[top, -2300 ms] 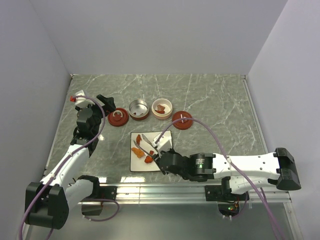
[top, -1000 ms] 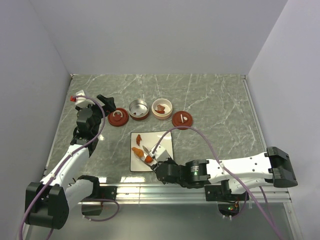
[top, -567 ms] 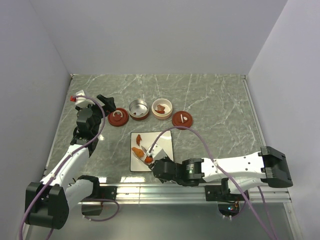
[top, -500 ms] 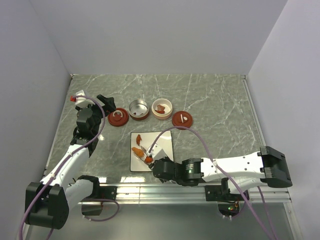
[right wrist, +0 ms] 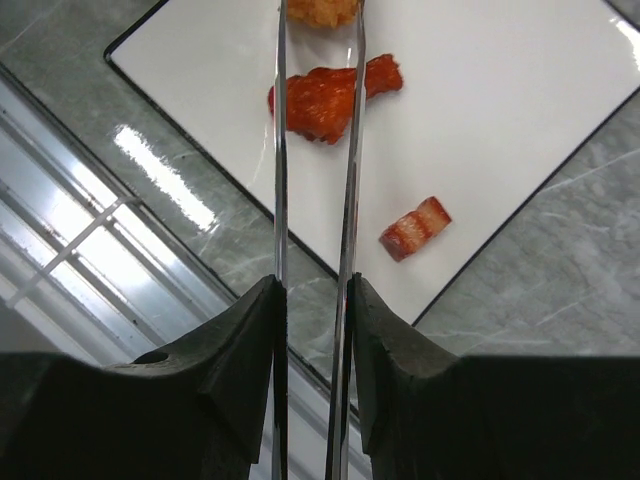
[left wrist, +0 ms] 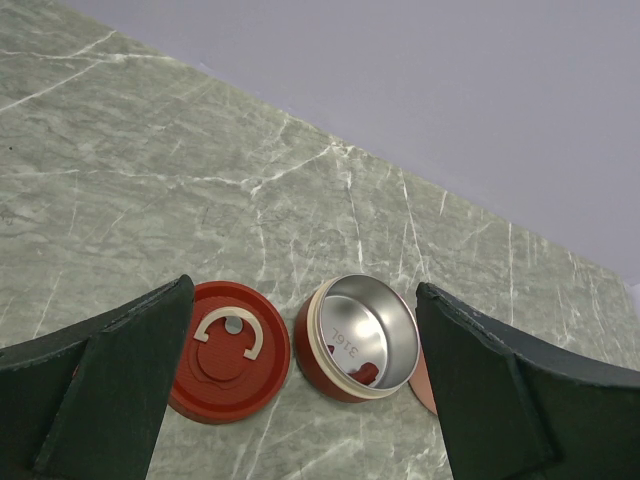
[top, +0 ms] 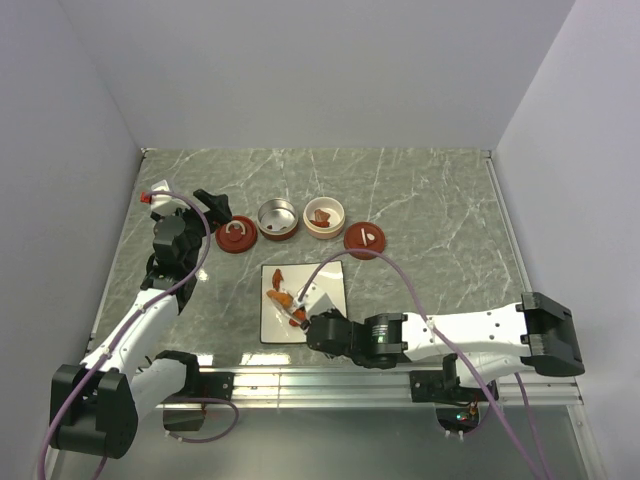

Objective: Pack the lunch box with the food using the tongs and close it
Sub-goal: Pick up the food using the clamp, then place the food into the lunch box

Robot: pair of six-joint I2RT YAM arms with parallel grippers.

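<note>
Food on the plate, tongs over it, right end effector (right wrist: 312,292) clamped on the tongs (right wrist: 279,180).
Red piece (right wrist: 325,100) lies under both tong arms, orange chunk (right wrist: 318,10) at the tips; can't tell if either is pinched. Striped piece (right wrist: 415,228) sits just right of the arms, apart. Plate (right wrist: 480,120) has its near corner close to the table (right wrist: 560,290) front rail. Left end effector (left wrist: 300,380) is fully open, holding nothing, above a red lid (left wrist: 228,350) and a steel container (left wrist: 358,337) beyond the plate.
</note>
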